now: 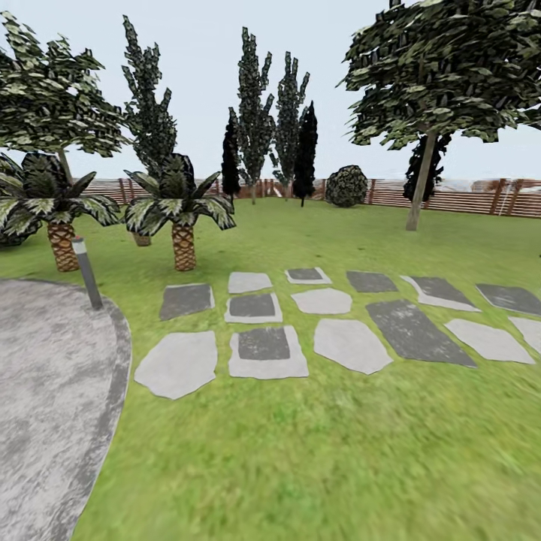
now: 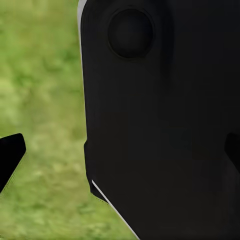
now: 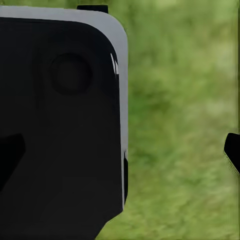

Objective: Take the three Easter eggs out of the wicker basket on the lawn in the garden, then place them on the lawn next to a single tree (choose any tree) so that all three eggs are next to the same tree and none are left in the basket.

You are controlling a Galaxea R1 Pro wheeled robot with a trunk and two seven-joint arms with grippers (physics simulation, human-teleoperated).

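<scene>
The garden's lawn (image 1: pixel 315 451) spreads ahead of me up to a brown slat fence (image 1: pixel 458 197). A tree (image 1: pixel 421 188) with a bare grey-brown trunk and a broad canopy stands at the far right. Another leafy tree (image 1: pixel 52 105) rises at the far left behind the palms. The Easter eggs and the wicker basket are out of view. My left gripper (image 2: pixel 120 152) is open over grass, its fingertips (image 2: pixel 11 152) wide apart with nothing between them. My right gripper (image 3: pixel 120 152) is open too, one fingertip (image 3: pixel 232 152) at the frame's edge, grass beyond.
Grey stepping-stone slabs (image 1: pixel 338 323) lie across the middle of the grass. A grey paved patch (image 1: pixel 45 391) curves along the left, with a short lamp post (image 1: pixel 86 272) at its edge. Two short palms (image 1: pixel 180 218) and dark cypresses (image 1: pixel 304 154) stand further back. A black robot panel (image 2: pixel 165 125) blocks much of both wrist views.
</scene>
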